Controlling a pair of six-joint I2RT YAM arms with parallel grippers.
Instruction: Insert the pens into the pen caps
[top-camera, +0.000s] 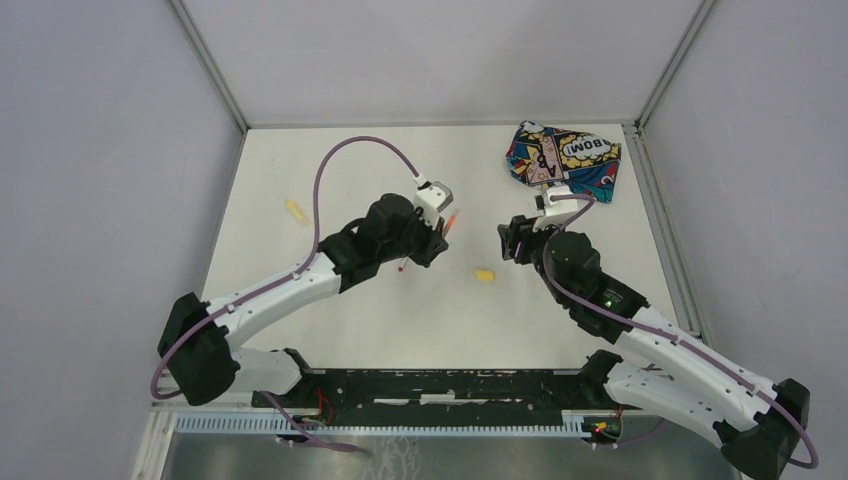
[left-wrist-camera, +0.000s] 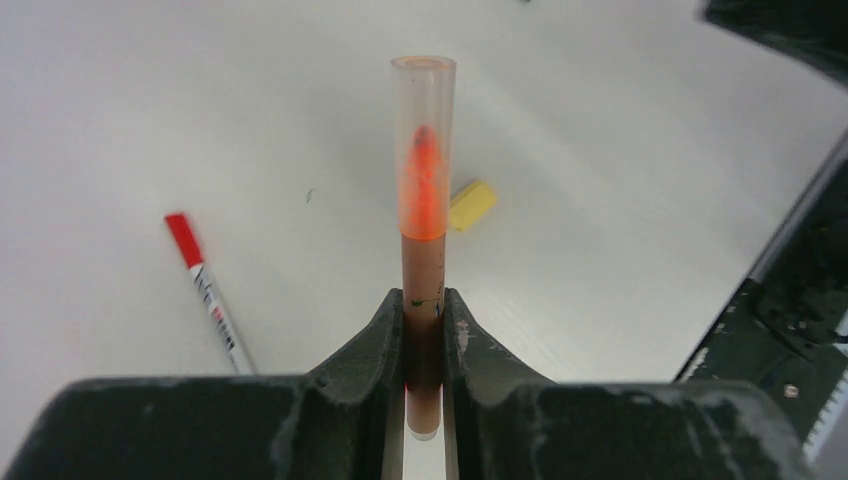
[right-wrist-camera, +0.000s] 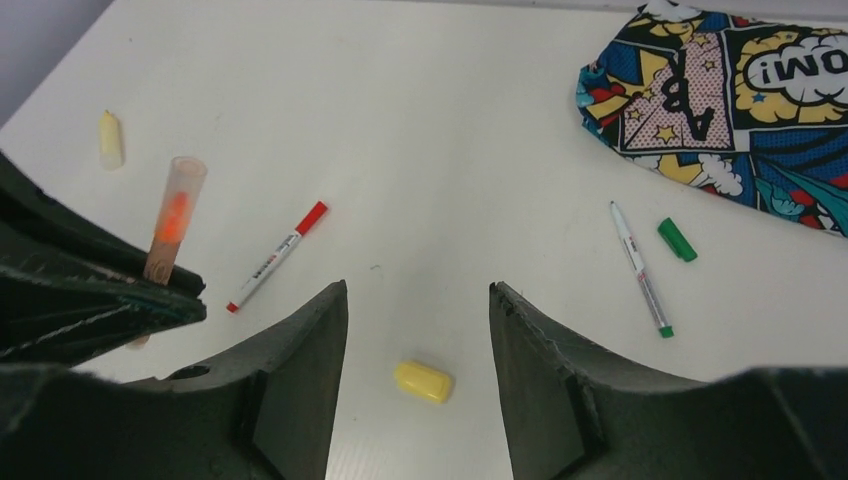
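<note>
My left gripper (left-wrist-camera: 424, 300) is shut on the orange pen (left-wrist-camera: 423, 275), held above the table. A translucent orange cap (left-wrist-camera: 424, 150) covers the pen's tip. In the top view this gripper (top-camera: 438, 232) is at table centre. My right gripper (right-wrist-camera: 418, 290) is open and empty, and the yellow cap (right-wrist-camera: 424, 382) lies on the table well below its fingers. A whitish pen with a red end (right-wrist-camera: 277, 256) lies to the left. A whitish green-ended pen (right-wrist-camera: 640, 268) and the green cap (right-wrist-camera: 677, 240) lie to the right. The yellow pen (right-wrist-camera: 110, 140) lies at far left.
The comic-print pouch (top-camera: 562, 160) lies at the back right, just beyond my right gripper (top-camera: 512, 240). White walls enclose the table on three sides. The yellow cap (top-camera: 484, 275) sits between the two arms.
</note>
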